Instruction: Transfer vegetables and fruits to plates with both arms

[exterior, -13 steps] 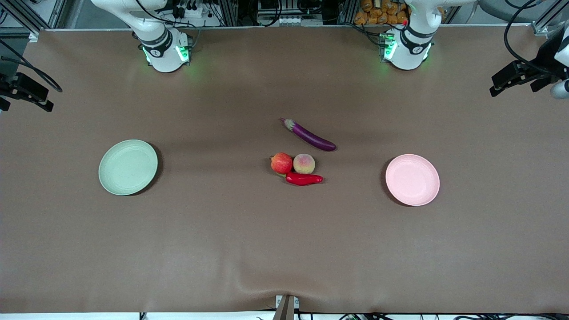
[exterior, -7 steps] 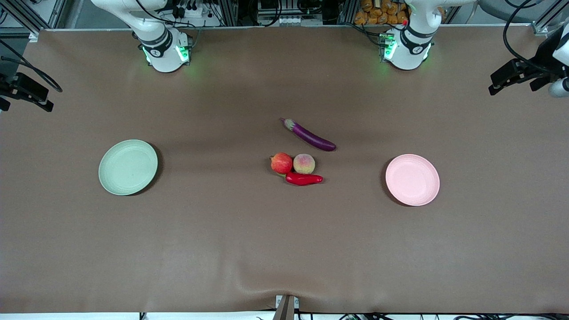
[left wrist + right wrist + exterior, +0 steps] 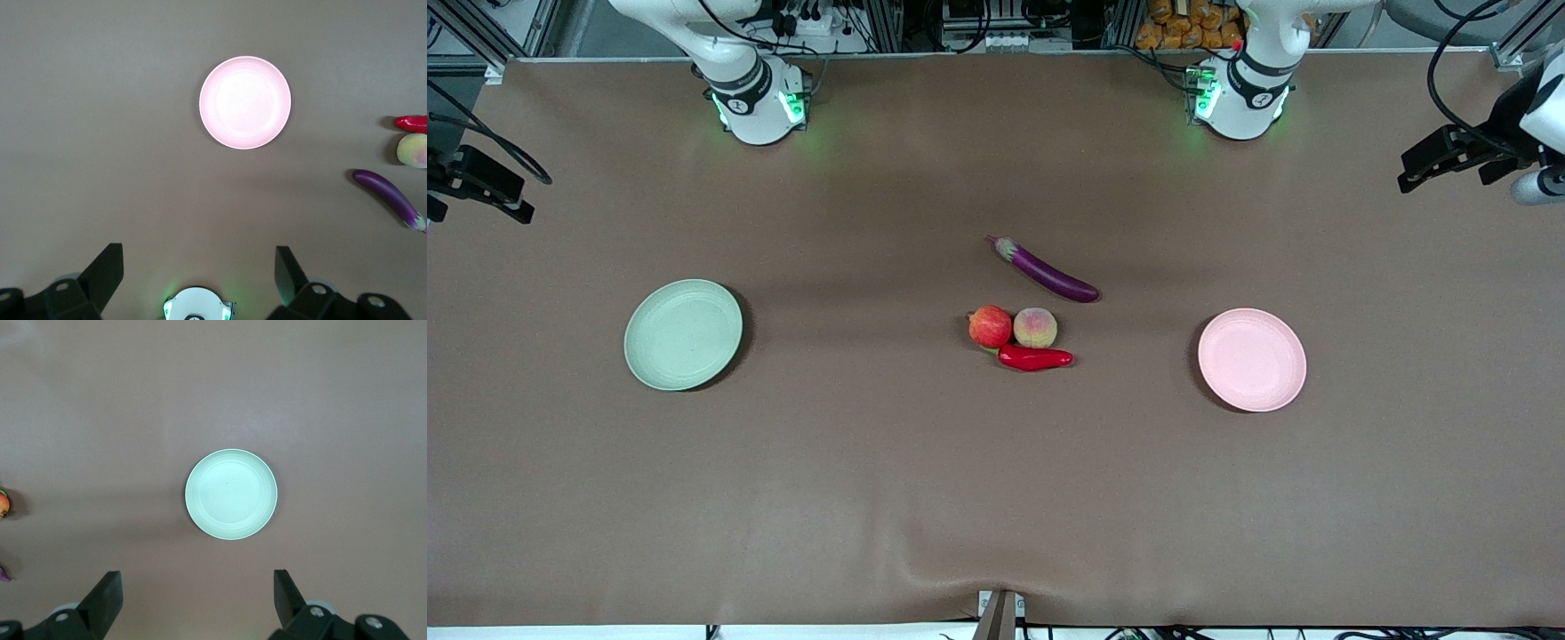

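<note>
A purple eggplant [image 3: 1044, 269] lies mid-table. Nearer the camera sit a red pomegranate [image 3: 990, 326] and a peach [image 3: 1035, 327] side by side, with a red chili [image 3: 1035, 357] just in front of them. A pale green plate [image 3: 683, 334] lies toward the right arm's end and a pale pink plate [image 3: 1252, 359] toward the left arm's end; both are bare. My left gripper [image 3: 1416, 173] hangs open high over its end of the table; its wrist view shows the pink plate [image 3: 245, 102], chili [image 3: 413, 123], peach [image 3: 415, 149] and eggplant [image 3: 389, 198]. My right gripper [image 3: 489, 191] hangs open high over its own end, above the green plate [image 3: 231, 494].
Brown cloth covers the whole table [image 3: 871, 498]. The two arm bases [image 3: 758, 102] [image 3: 1240, 98] glow green at the edge farthest from the camera. Cables and clutter lie off the table past them. A small bracket [image 3: 1000, 613] sticks up at the edge nearest the camera.
My left gripper has drifted slightly toward the middle of the table. The right arm, the produce and the plates have not moved.
</note>
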Controlling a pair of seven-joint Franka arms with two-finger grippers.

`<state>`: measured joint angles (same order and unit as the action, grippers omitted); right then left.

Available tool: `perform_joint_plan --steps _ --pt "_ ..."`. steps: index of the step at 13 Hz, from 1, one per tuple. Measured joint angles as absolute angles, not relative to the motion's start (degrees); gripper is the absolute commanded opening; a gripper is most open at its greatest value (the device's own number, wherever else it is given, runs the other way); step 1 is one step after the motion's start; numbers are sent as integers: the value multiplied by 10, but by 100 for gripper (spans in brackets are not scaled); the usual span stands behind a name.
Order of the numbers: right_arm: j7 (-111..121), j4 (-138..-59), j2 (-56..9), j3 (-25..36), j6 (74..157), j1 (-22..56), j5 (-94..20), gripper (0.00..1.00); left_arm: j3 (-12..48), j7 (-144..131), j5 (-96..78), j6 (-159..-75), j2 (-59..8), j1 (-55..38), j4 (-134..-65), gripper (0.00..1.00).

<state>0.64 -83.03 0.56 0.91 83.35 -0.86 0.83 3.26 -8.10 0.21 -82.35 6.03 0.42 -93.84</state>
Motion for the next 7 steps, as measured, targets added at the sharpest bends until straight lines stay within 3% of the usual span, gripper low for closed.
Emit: perform_joint_plan --steps 7 --pt "6 -830 6 9 833 -9 8 100 90 -169 -7 -921 32 1 -1038 100"
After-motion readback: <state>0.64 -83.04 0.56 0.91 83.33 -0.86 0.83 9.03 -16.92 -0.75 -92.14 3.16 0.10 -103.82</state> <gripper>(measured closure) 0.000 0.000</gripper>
